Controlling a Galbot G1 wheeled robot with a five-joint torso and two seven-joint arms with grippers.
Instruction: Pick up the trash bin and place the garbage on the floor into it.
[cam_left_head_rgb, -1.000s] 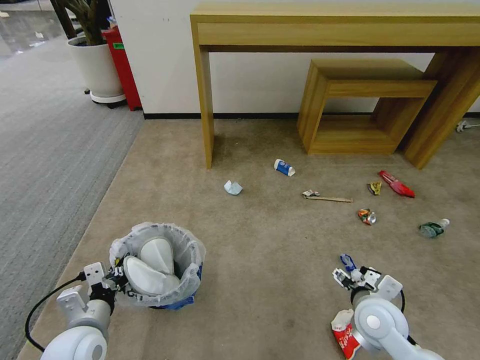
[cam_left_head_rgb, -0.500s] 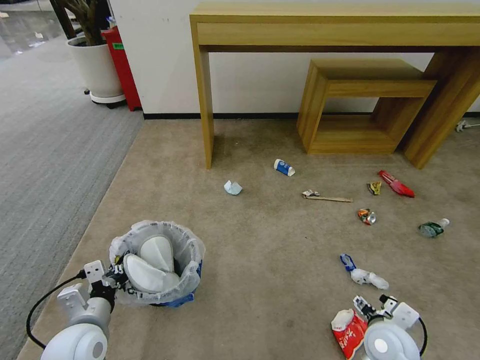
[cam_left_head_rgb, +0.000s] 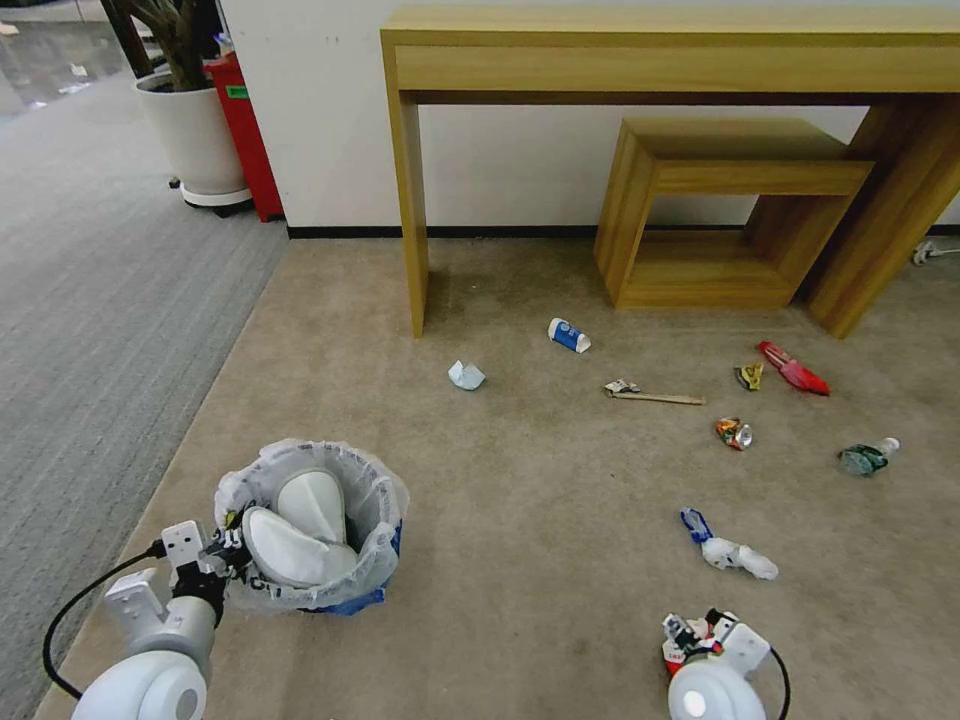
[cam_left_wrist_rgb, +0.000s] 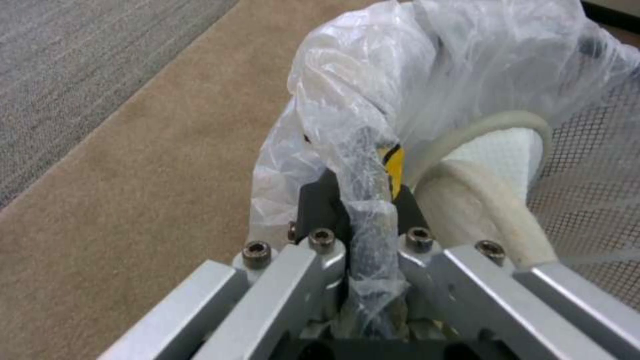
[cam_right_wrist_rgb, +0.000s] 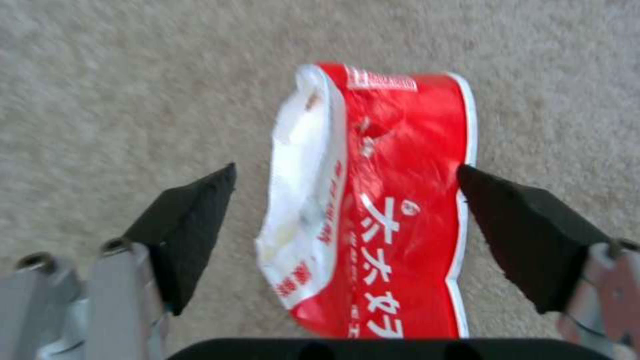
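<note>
The blue trash bin, lined with a white bag, stands on the beige floor at my near left, with two white slippers inside. My left gripper is shut on the bin's rim and bag, its jaws pinching the plastic beside a slipper. My right gripper hovers open over the red-white carton, fingers on either side and apart from it. Farther out lie crumpled paper, a blue-white cup, a wooden stick, a crushed can and a plastic bottle.
White-blue litter lies just beyond the right gripper; yellow and red wrappers lie near a low wooden stool under a wooden desk. A grey striped carpet, planter and red bin are on the left.
My right gripper drew back from the white-blue litter, which stays on the carpet, to above the red-white carton. The left gripper and bin shifted only slightly.
</note>
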